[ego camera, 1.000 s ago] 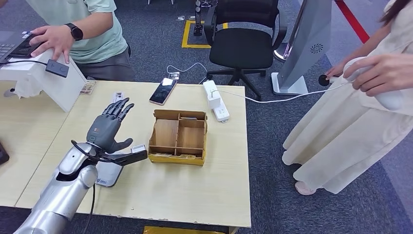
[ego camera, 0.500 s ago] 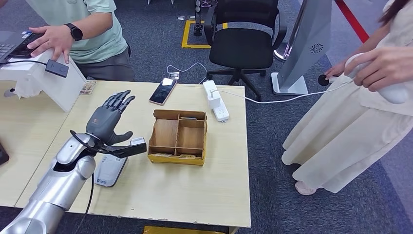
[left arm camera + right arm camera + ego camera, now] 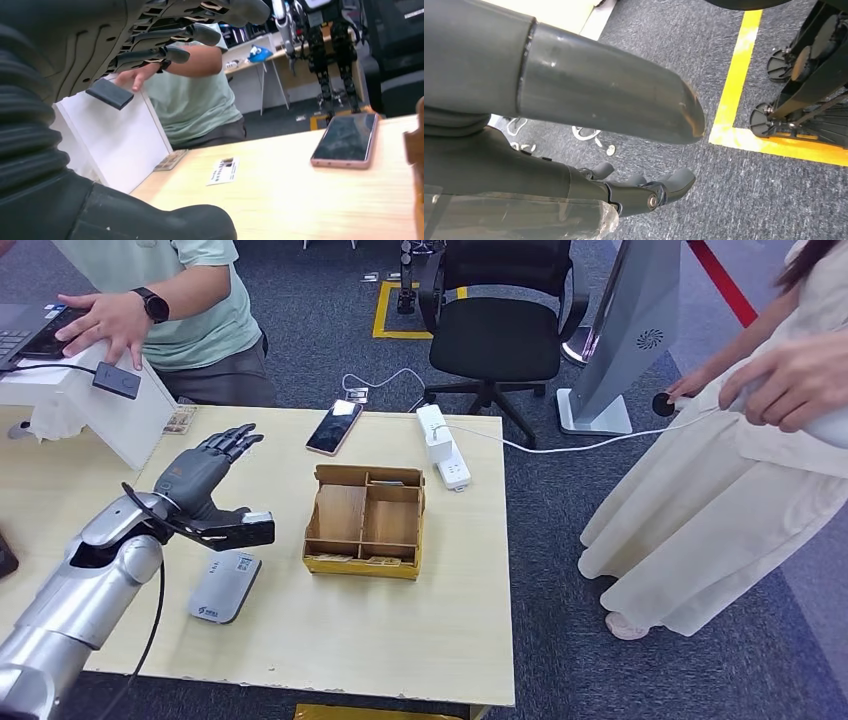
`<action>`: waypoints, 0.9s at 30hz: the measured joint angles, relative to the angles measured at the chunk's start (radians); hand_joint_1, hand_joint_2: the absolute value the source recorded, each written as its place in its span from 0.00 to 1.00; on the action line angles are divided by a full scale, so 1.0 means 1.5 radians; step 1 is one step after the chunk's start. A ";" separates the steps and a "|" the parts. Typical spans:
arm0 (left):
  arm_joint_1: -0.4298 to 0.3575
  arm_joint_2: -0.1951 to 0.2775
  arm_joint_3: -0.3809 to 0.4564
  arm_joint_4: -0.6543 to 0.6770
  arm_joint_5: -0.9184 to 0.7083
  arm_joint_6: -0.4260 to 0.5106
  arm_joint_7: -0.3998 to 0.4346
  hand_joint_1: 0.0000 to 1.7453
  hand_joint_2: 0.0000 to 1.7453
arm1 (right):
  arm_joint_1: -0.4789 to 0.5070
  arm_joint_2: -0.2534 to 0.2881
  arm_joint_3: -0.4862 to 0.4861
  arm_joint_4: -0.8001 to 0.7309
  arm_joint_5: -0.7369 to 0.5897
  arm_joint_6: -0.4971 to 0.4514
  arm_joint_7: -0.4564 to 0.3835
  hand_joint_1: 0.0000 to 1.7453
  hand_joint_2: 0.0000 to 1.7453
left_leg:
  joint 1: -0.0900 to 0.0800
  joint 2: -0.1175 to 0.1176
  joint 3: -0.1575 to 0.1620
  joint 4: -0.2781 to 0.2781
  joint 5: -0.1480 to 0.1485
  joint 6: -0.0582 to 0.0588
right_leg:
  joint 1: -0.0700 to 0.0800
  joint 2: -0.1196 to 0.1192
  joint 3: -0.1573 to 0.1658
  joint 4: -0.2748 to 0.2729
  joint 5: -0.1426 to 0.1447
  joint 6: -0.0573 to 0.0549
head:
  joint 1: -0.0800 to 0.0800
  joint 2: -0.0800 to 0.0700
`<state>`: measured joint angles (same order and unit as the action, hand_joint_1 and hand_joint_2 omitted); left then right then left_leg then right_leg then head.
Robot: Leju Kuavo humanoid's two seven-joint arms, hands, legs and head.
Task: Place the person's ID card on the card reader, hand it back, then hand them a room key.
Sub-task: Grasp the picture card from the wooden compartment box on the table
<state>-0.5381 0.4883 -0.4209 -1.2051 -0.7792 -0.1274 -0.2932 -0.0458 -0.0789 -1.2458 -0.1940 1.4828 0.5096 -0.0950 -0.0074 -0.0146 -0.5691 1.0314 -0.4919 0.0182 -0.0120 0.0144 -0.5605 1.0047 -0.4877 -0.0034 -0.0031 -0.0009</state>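
My left hand (image 3: 195,480) hovers over the table's left part with its fingers spread and nothing in it. It looms large in the left wrist view as the left hand (image 3: 150,40). The grey card reader (image 3: 225,587) lies flat on the table, nearer me than the hand and uncovered. A small printed card (image 3: 222,171) lies on the table beyond the fingers. A wooden compartment box (image 3: 365,520) stands mid-table with cards in its front slots. My right hand (image 3: 644,190) hangs over the carpet, holding nothing.
A phone (image 3: 334,427) and a white power strip (image 3: 442,447) lie near the table's far edge. A white box (image 3: 90,405) stands at far left, where a person in a green shirt (image 3: 180,300) sits. Another person (image 3: 740,460) in a cream dress stands at right.
My left hand has drawn back to the left, off the card reader, which now lies fully uncovered. The person at right has shifted their hand slightly.
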 joint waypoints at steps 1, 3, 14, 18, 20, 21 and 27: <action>-0.007 0.012 -0.009 0.000 0.012 -0.014 0.002 0.00 1.00 | 0.000 -0.001 0.001 0.000 0.000 0.000 0.000 0.00 0.00 | 0.000 0.000 0.000 0.000 0.000 0.000 | 0.000 0.000 0.000 0.000 0.000 0.000 | 0.000 0.000; -0.023 0.037 -0.027 0.001 0.033 -0.040 0.007 0.00 1.00 | 0.000 -0.003 0.001 0.001 0.001 0.001 -0.001 0.00 0.00 | 0.000 0.000 0.000 0.000 0.000 0.000 | 0.000 0.000 0.000 0.000 0.000 0.000 | 0.000 0.000; -0.068 0.129 -0.094 0.001 0.093 -0.072 0.017 0.00 1.00 | 0.000 -0.006 0.007 0.002 0.002 0.003 -0.001 0.00 0.00 | 0.000 0.000 0.000 0.000 0.000 0.000 | 0.000 0.000 0.000 0.000 0.000 0.000 | 0.000 0.000; -0.058 0.134 -0.103 0.001 0.098 -0.047 0.023 0.00 0.50 | -0.001 -0.006 0.007 0.002 0.001 0.004 -0.001 0.00 0.00 | 0.000 0.000 0.000 0.000 0.000 0.000 | 0.000 0.000 0.000 0.000 0.000 0.000 | 0.000 0.000; -0.049 0.133 -0.105 0.001 0.095 -0.027 0.021 0.00 0.00 | -0.001 -0.006 0.007 0.002 0.000 0.004 -0.001 0.00 0.00 | 0.000 0.000 0.000 0.000 0.000 0.000 | 0.000 0.000 0.000 0.000 0.000 0.000 | 0.000 0.000; -0.044 0.132 -0.105 0.001 0.093 -0.017 0.020 0.00 0.00 | -0.001 -0.006 0.007 0.002 0.000 0.004 -0.001 0.00 0.00 | 0.000 0.000 0.000 0.000 0.000 0.000 | 0.000 0.000 0.000 0.000 0.000 0.000 | 0.000 0.000; -0.012 0.120 -0.106 -0.002 0.082 0.017 0.005 0.00 0.75 | -0.001 -0.006 0.007 0.003 -0.001 0.004 -0.001 0.00 0.00 | 0.000 0.000 0.000 0.000 0.000 0.000 | 0.000 0.000 0.000 0.000 0.000 0.000 | 0.000 0.000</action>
<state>-0.5561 0.6677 -0.5806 -1.2076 -0.6556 -0.1016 -0.2864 -0.0476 -0.0881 -1.2358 -0.1897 1.4813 0.5158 -0.0967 -0.0075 -0.0146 -0.5694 1.0314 -0.4919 0.0182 -0.0121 0.0146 -0.5606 1.0048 -0.4877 -0.0034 -0.0029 -0.0009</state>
